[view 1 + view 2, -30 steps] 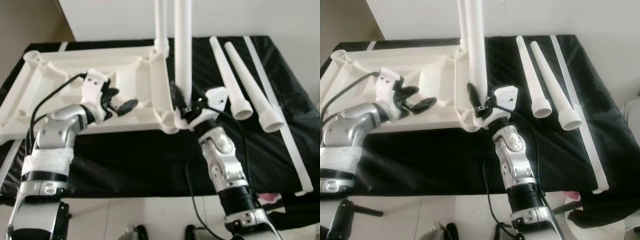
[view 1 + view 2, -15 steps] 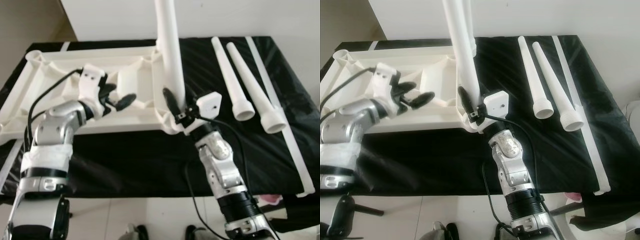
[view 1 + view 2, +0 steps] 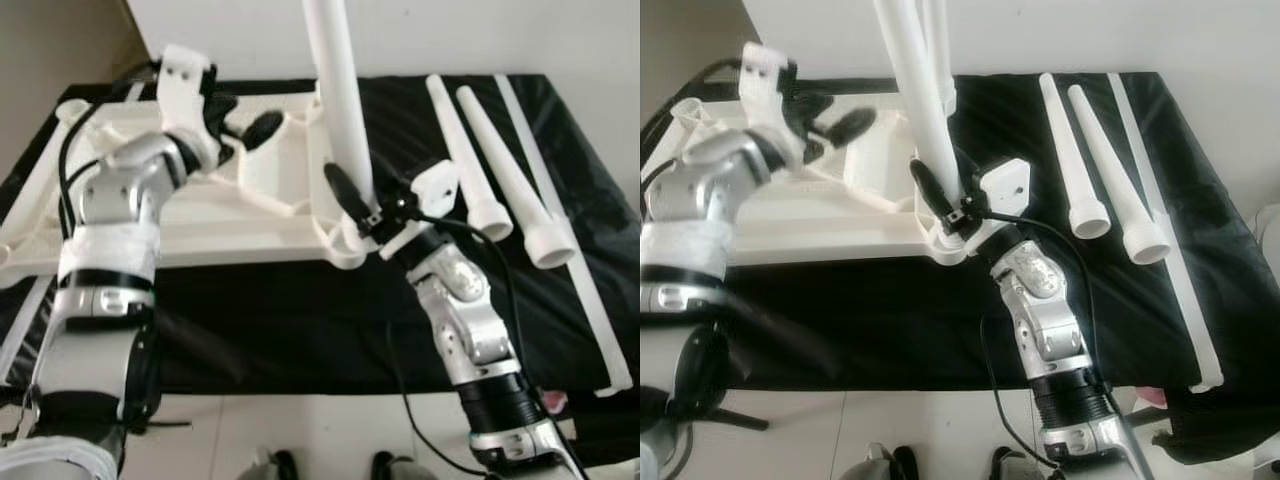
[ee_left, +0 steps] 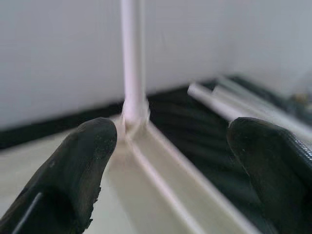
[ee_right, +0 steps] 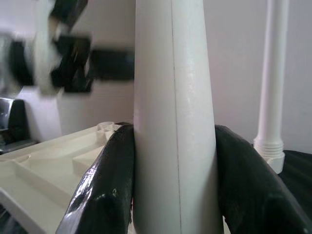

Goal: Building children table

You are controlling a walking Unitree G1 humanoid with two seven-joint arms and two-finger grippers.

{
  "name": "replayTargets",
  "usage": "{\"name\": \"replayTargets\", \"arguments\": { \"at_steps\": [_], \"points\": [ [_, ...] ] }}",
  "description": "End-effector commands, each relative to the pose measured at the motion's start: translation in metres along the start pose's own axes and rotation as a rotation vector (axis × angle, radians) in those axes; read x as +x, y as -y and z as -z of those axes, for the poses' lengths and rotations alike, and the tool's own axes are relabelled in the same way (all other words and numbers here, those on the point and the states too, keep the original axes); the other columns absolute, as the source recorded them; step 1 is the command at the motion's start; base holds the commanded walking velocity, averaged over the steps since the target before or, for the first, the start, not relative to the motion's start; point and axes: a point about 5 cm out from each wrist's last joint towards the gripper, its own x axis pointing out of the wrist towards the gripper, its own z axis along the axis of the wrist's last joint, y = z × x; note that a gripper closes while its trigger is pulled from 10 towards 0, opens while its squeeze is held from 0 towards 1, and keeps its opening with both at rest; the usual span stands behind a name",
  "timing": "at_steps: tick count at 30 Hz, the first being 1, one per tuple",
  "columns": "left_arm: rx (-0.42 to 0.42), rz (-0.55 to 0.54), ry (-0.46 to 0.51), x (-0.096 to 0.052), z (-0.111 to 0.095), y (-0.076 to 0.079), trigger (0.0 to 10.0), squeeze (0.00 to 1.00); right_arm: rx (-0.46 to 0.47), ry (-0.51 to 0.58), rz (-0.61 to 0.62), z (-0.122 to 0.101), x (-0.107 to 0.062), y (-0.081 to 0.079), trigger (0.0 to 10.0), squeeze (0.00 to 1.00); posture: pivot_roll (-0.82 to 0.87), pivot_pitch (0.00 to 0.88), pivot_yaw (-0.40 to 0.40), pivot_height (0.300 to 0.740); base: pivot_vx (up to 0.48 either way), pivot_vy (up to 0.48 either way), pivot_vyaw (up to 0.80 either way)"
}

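Note:
The white children's table top (image 3: 200,215) lies upside down on a black cloth. At its near right corner stands a white leg (image 3: 340,100), leaning a little to the left. My right gripper (image 3: 362,205) is shut on it low down; its fingers (image 5: 105,185) press both sides of the leg (image 5: 173,112). A second leg (image 3: 938,50) stands upright in the far right corner socket. My left gripper (image 3: 245,115) is raised over the far part of the table top, open and holding nothing. Its fingers (image 4: 73,180) frame the far leg (image 4: 132,58).
Two loose tapered legs (image 3: 462,150) (image 3: 510,170) lie on the black cloth (image 3: 280,320) to the right, wide ends toward me. A long white strip (image 3: 560,200) runs beside them near the right edge. A white wall rises behind; light floor shows below the front edge.
My left arm has lifted and swung toward the far side of the table top, its gripper still open. The leg in my right gripper has tipped from upright to a slight left lean.

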Motion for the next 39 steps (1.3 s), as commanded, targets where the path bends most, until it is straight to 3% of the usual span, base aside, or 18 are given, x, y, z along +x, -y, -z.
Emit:
{"name": "replayTargets", "arguments": {
  "at_steps": [1,6,9,10,12,21,31,33,34,39],
  "points": [
    [-0.056,0.002,0.035,0.004,-0.009,0.006,10.0,0.0,0.008,0.003,-0.061,-0.004,0.002,-0.006,10.0,0.0,-0.08,0.16,0.063,0.74,0.0,0.0,0.0],
    [-0.086,0.058,0.07,0.01,-0.019,0.016,10.0,0.0,0.017,-0.032,-0.091,-0.001,0.001,-0.007,10.0,0.0,-0.08,0.167,0.062,0.74,0.0,0.0,0.0],
    [-0.116,0.173,0.126,0.016,-0.034,0.043,10.0,0.0,0.01,-0.082,-0.1,0.005,0.002,-0.004,10.0,0.0,-0.08,0.172,0.058,0.74,0.0,0.0,0.0],
    [-0.116,0.173,0.126,0.016,-0.034,0.043,10.0,0.0,0.01,-0.082,-0.1,0.005,0.002,-0.004,10.0,0.0,-0.08,0.172,0.058,0.74,0.0,0.0,0.0],
    [-0.124,0.237,0.145,0.017,-0.04,0.058,10.0,0.0,0.002,-0.108,-0.078,0.008,0.005,0.0,10.0,0.0,-0.08,0.173,0.057,0.74,0.0,0.0,0.0],
    [-0.113,0.244,0.165,0.021,-0.051,0.069,10.0,0.0,-0.053,-0.193,-0.015,0.017,0.013,0.008,10.0,0.0,-0.08,0.175,0.058,0.74,0.0,0.0,0.0],
    [-0.12,0.239,0.149,0.022,-0.048,0.071,10.0,0.0,-0.061,-0.187,-0.022,0.015,0.018,0.006,10.0,0.0,-0.08,0.168,0.057,0.74,0.0,0.0,0.0],
    [-0.113,0.205,0.124,0.021,-0.041,0.064,10.0,0.0,-0.059,-0.169,-0.005,0.012,0.019,0.006,10.0,0.0,-0.08,0.156,0.059,0.74,0.0,0.0,0.0],
    [-0.091,0.145,0.088,0.018,-0.03,0.052,10.0,0.0,-0.062,-0.156,0.03,0.009,0.017,0.008,10.0,0.0,-0.07,0.151,0.061,0.74,0.0,0.0,0.0],
    [-0.095,0.083,0.061,0.008,-0.014,0.035,10.0,0.0,-0.058,-0.166,0.111,0.009,0.012,0.015,10.0,0.0,-0.07,0.152,0.066,0.74,0.0,0.0,0.0]
  ]
}}
